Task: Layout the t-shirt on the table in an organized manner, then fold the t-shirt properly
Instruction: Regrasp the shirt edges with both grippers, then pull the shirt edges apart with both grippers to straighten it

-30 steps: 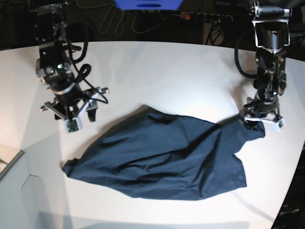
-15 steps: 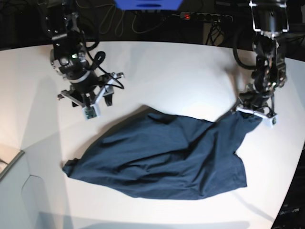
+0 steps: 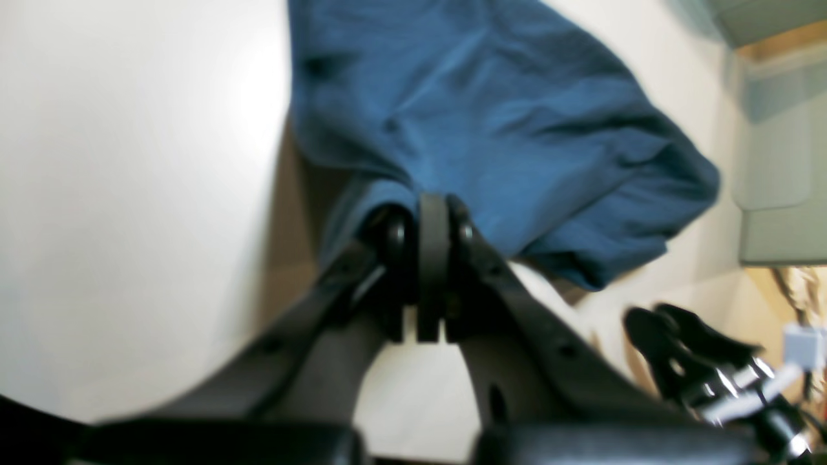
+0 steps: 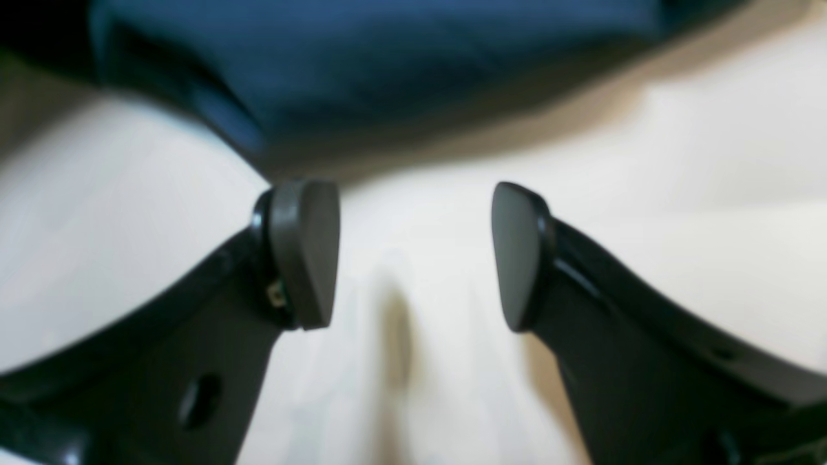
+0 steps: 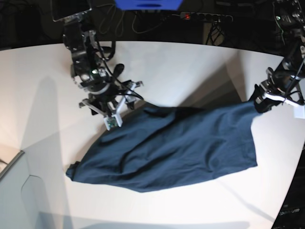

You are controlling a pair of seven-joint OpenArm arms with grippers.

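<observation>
Wrist view shows left gripper [image 3: 431,213] pinching t-shirt [image 3: 504,123]; base shows it too

Your left gripper [image 3: 431,219] is clamped tight, its black fingers [image 3: 394,239] pressed together on a fold of the t-shirt [image 5: 171,145], with the arm reaching out to the right side of the base view and the gripper [image 5: 261,102] lifted at the cloth's corner. Your right gripper [image 4: 413,255] stands with its jaws wide apart and nothing between the grey pads [image 4: 307,248]. In the base view that arm angles down and the gripper [image 5: 113,109] hangs just beside the shirt's near-left upper edge.
</observation>
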